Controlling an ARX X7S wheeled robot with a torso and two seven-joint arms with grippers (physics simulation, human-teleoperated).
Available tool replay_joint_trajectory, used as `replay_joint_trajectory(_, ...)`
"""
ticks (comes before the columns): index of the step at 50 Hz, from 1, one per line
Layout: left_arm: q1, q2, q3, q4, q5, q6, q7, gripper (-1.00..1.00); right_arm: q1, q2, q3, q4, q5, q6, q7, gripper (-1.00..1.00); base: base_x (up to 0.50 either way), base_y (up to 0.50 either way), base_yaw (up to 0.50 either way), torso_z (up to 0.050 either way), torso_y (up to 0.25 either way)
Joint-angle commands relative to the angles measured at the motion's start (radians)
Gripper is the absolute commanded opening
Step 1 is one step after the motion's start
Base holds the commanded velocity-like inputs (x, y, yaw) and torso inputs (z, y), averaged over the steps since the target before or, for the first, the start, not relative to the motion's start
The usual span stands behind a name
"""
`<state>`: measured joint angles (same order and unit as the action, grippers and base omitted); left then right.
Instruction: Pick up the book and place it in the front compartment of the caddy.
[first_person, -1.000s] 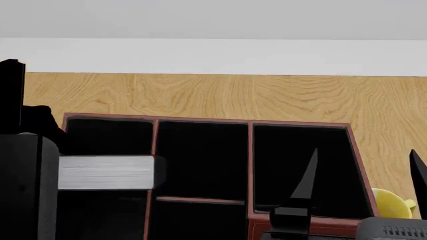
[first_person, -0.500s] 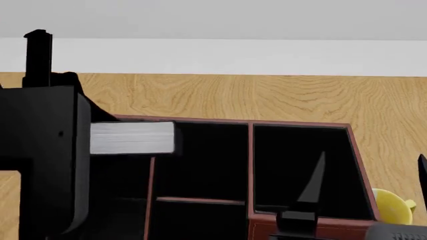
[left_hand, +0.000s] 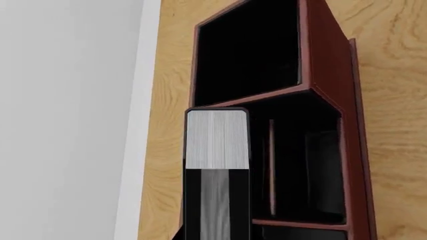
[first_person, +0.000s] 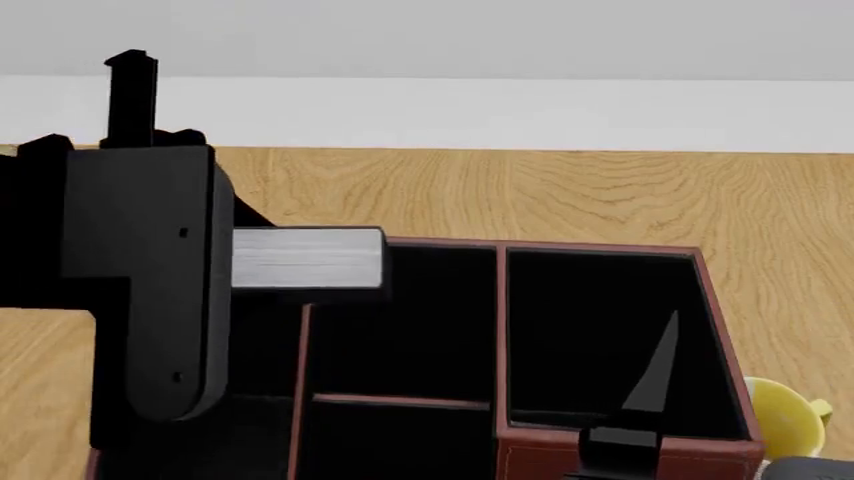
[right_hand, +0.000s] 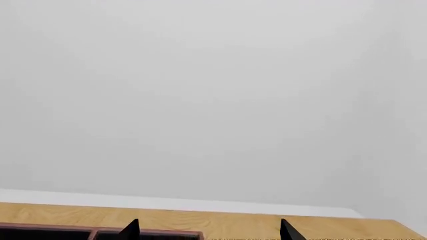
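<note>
The black hardcover book (first_person: 304, 258) is clamped in the left claw (first_person: 220, 262), lying flat with its white page edges facing the head camera and sticking out to the right of the claw's black body. It hangs in the air over the far rim of the reddish-brown caddy (first_person: 601, 455), above the boundary between the caddy's left and middle columns. In the left wrist view the book (left_hand: 216, 140) projects straight out from the claw, with the caddy (left_hand: 327, 75) beyond and beneath it, black inside. The right claw (first_person: 638, 410) sits low at the caddy's near right wall, only one dark finger showing; the right wrist view shows it is spread open. Just right of it, a yellow mug (first_person: 785, 415) stands on the wooden table (first_person: 601, 195).
</note>
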<state>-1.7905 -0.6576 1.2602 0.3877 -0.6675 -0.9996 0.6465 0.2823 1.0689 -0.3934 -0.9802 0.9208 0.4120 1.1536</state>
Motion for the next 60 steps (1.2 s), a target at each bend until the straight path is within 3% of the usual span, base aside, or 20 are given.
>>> replay_joint_trajectory(1,-0.001,0.032,-0.008,-0.050,0.053,0.043,-0.021,-1.00,-0.020,0.012,0.004,0.005,-0.006,-0.017,0.004,1.00,0.00,0.00,0.00,0.000,0.000)
replay_joint_trajectory(60,0.118,0.174,0.014,-0.280,0.107,0.208,-0.023,-1.00,-0.054,0.047,0.006,0.010,-0.004,-0.056,0.018,1.00,0.00,0.00,0.00,0.000,0.001)
